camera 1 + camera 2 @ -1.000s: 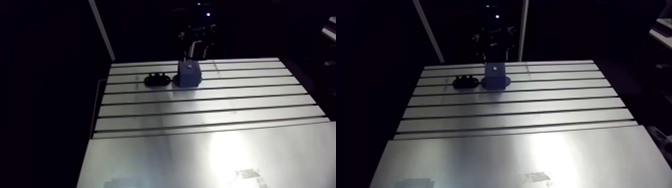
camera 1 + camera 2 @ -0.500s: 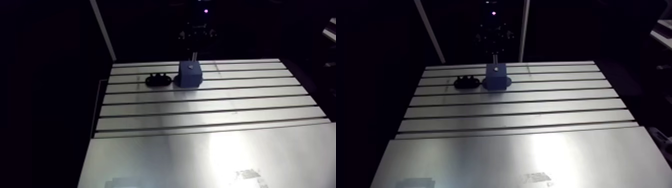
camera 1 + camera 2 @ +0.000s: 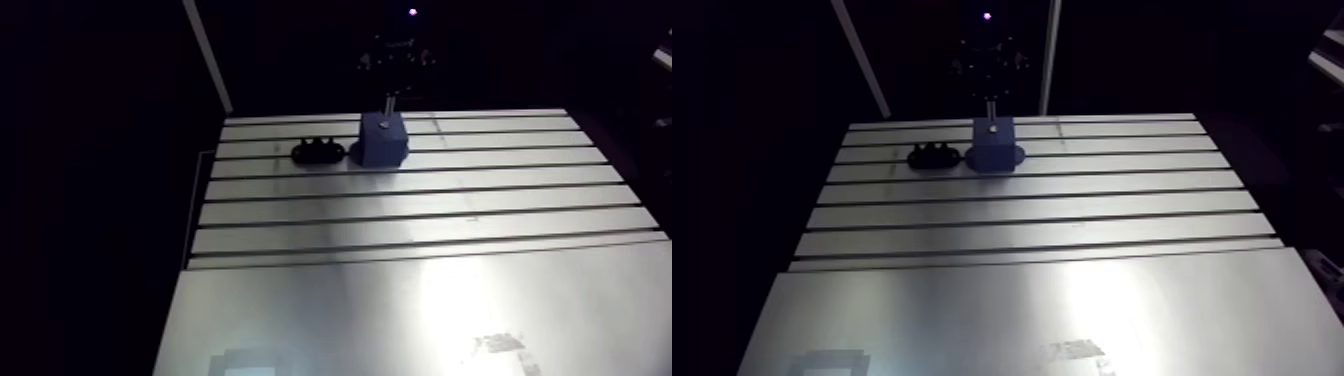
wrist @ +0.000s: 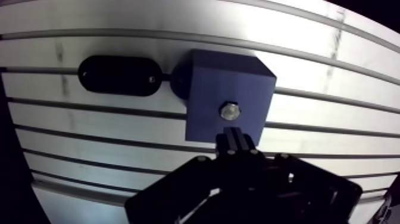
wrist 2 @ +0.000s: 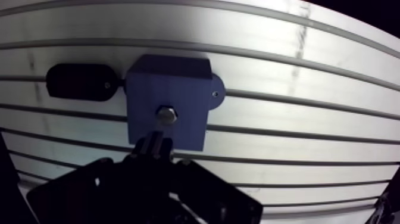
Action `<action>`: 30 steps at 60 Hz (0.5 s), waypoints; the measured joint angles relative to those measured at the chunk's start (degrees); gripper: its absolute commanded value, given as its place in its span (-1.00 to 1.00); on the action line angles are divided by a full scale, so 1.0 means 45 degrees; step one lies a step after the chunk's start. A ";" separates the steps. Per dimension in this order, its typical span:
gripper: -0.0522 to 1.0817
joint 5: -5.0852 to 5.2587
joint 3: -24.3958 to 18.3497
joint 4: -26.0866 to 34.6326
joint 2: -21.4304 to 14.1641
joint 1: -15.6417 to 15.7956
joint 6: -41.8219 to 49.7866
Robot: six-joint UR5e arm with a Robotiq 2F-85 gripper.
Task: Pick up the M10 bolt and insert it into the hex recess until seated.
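Note:
A blue block (image 4: 208, 89) stands on the slotted table (image 3: 400, 230) near its far edge. The silver hex head of the M10 bolt (image 4: 230, 111) shows in the recess on the block's top face. My gripper (image 4: 235, 138) hangs just above the block, beside the bolt head. Its two fingers are pressed together, shut, with nothing visible between them. In the arm view the gripper (image 3: 388, 98) stands over the block (image 3: 383, 140), coming down from the dark above.
A black oval holder (image 4: 119, 75) lies on the table right beside the block, seen in the arm view as a low black holder (image 3: 317, 153) to the block's left. A smooth metal plate (image 3: 420, 310) covers the near part of the table.
The fingers have gone from apart to shut. The gripper has risen from around the block's top to above it. The arm camera has shifted a little.

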 measured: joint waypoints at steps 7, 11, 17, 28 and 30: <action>0.99 -0.0013 -0.0025 -0.0008 0.0078 -0.0005 0.0003; 0.99 -0.0014 -0.0026 -0.0015 0.0109 -0.0008 0.0007; 0.99 -0.0020 -0.0026 -0.0024 0.0135 -0.0010 0.0013; 0.99 -0.0041 -0.0007 -0.0085 0.0163 -0.0007 0.0018; 0.99 -0.0046 0.0001 -0.0116 0.0170 -0.0007 0.0018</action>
